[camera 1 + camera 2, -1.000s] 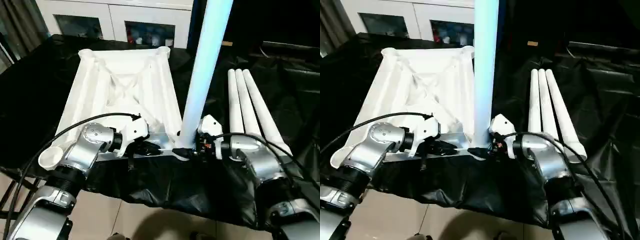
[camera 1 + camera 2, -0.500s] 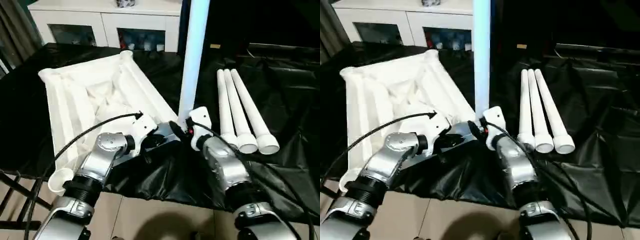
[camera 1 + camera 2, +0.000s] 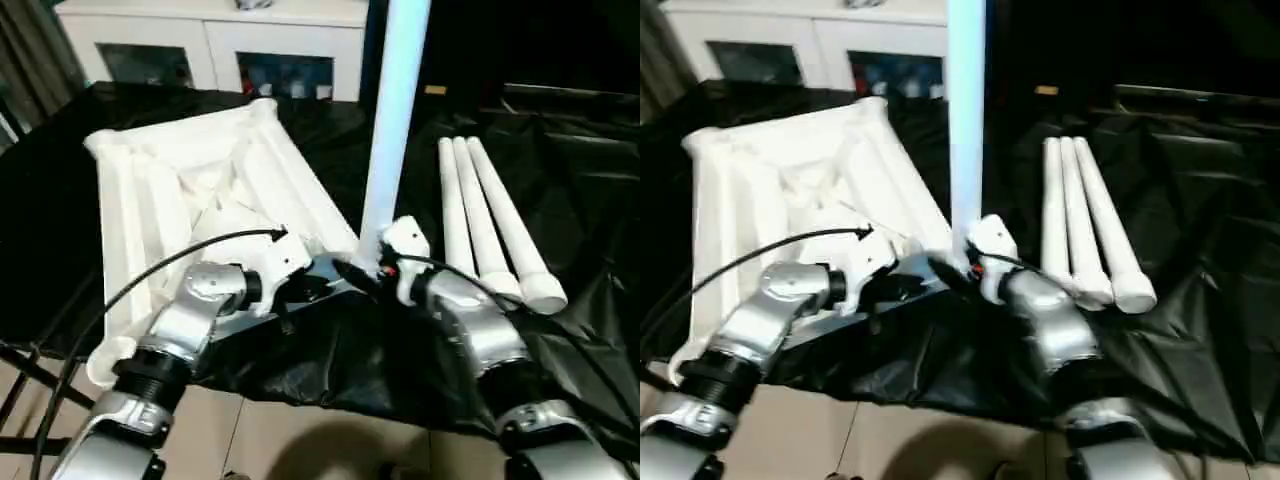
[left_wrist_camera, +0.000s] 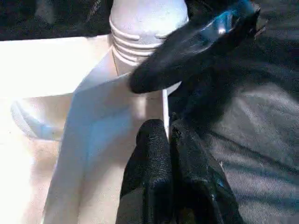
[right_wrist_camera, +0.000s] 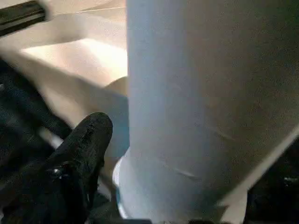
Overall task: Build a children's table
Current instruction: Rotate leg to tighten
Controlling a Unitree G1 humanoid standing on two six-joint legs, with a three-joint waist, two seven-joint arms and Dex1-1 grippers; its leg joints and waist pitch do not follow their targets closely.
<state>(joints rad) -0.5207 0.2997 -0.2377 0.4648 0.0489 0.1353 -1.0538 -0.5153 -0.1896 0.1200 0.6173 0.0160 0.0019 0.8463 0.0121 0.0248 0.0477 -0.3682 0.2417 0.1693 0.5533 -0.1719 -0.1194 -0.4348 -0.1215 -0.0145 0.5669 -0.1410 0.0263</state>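
The children's table top [image 3: 180,190] lies upside down on the black cloth, ribbed underside up and turned askew. One white leg [image 3: 392,130] stands upright in its near right corner socket. My left gripper [image 3: 305,288] is at the top's near edge, and in the left wrist view its fingers [image 4: 154,154] are shut on the thin rim. My right gripper [image 3: 365,275] sits at the upright leg's base. One black finger [image 5: 91,140] stands a little apart from the leg [image 5: 201,102], and the other is hidden behind it. That finger [image 4: 196,44] crosses the ribbed leg base [image 4: 145,28].
Three more white legs [image 3: 485,220] lie side by side on the black cloth [image 3: 570,160] to the right. A white cabinet with glass doors [image 3: 215,50] stands behind. The draped table's near edge drops to the floor [image 3: 300,440] just below my forearms.
The camera has shifted. The table top has turned, its far end swinging left relative to the lying legs. My right forearm has swung in closer to the upright leg.
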